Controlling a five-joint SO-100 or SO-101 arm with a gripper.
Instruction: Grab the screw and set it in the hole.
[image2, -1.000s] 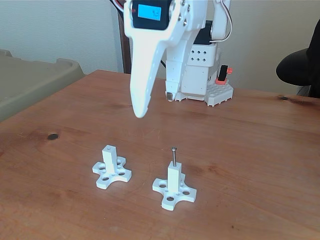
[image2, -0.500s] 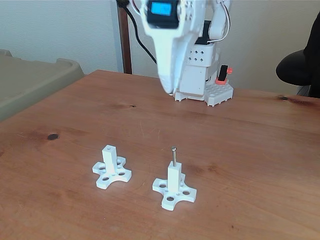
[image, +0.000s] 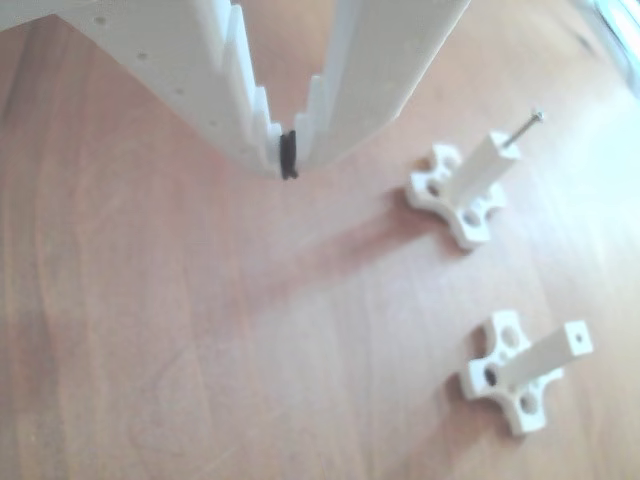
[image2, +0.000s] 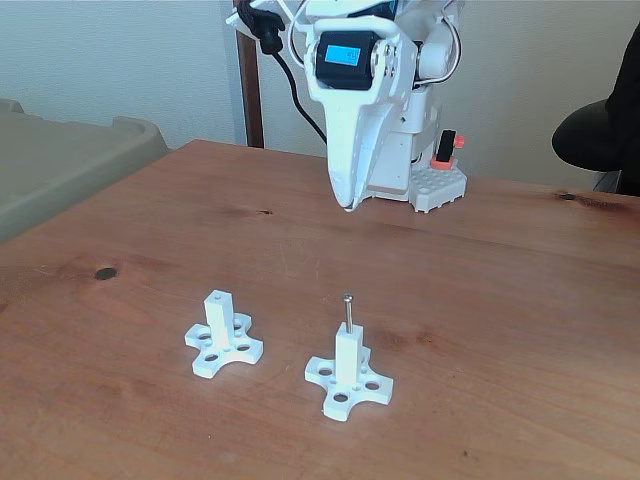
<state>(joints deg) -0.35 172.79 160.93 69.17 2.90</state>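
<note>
Reddish-brown wood makes up the desk (image2: 520, 300), and on it we see two white cross-shaped bases, each carrying a square post. In the fixed view the screw (image2: 347, 312) stands upright in the hole at the top of the right-hand post (image2: 347, 356), its small round head uppermost and its lower end sunk out of sight in the post's end face. The left-hand post (image2: 217, 318) carries nothing, and the small hole (image2: 217, 296) in its top shows as a dark dot.

In the other view we find the screw (image: 524, 129) projecting from the upper post (image: 484, 168), and the lower post (image: 545, 355) shows its open hole (image: 577, 336).

The pincer (image2: 347, 205) hangs above the desk near the arm's base, well apart from both posts, pointing down. In the other view its two white fingers meet at the tips around a small black pad (image: 289, 155); we take the pincer (image: 287, 168) as clenched, with nothing between its fingers.
</note>
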